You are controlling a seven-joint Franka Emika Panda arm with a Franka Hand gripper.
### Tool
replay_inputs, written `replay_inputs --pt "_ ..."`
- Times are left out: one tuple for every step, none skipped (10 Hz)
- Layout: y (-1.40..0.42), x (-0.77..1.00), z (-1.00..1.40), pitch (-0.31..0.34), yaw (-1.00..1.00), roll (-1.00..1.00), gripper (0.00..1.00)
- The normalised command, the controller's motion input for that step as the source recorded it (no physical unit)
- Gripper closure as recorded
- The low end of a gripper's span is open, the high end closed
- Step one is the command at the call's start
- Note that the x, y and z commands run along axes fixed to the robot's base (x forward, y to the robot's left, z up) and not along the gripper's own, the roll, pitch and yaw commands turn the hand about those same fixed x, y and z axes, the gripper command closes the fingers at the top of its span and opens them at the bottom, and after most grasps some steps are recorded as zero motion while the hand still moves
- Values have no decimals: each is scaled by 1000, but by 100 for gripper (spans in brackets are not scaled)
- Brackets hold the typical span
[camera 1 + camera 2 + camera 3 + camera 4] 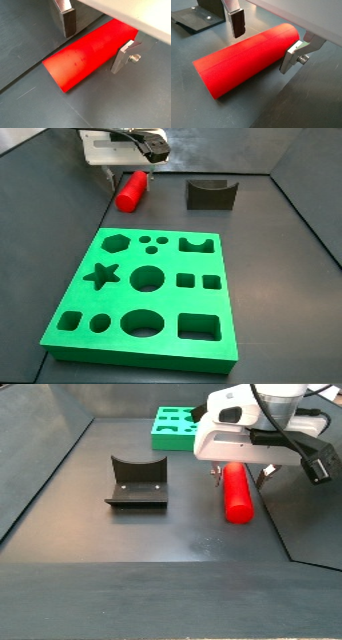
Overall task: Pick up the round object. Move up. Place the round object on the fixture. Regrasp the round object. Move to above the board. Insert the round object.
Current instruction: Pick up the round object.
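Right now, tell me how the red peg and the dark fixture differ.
The red cylinder peg is bright red, long and round; the fixture is dark, squat, with a curved notch on top. The peg lies on its side between the open gripper's fingers; the fixture stands apart, empty. Both rest on the grey floor.

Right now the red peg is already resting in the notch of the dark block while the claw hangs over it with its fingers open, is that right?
Not quite. The red peg lies flat on the floor, apart from the dark block, as a side view shows. The claw does hang over it, fingers open either side.
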Motion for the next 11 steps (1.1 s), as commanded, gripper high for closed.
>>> replay_inputs --pt "0 26 -749 -249 -131 -21 0" --pt "0 54 -803 -227 -111 -24 0" --pt "0 20 -866 -200 -83 -16 0" --pt "0 0 -920 -176 -63 -6 0" --pt "0 0 -977 -149 -40 0 0" --pt "0 0 -1000 -109 -97 0 0" --pt "-6 -211 -386 -420 71 -74 0" --pt "0 6 0 7 0 0 0" --pt "0 0 0 0 0 0 0" --pt "0 0 0 0 0 0 100" --pt "0 0 0 0 0 0 100"
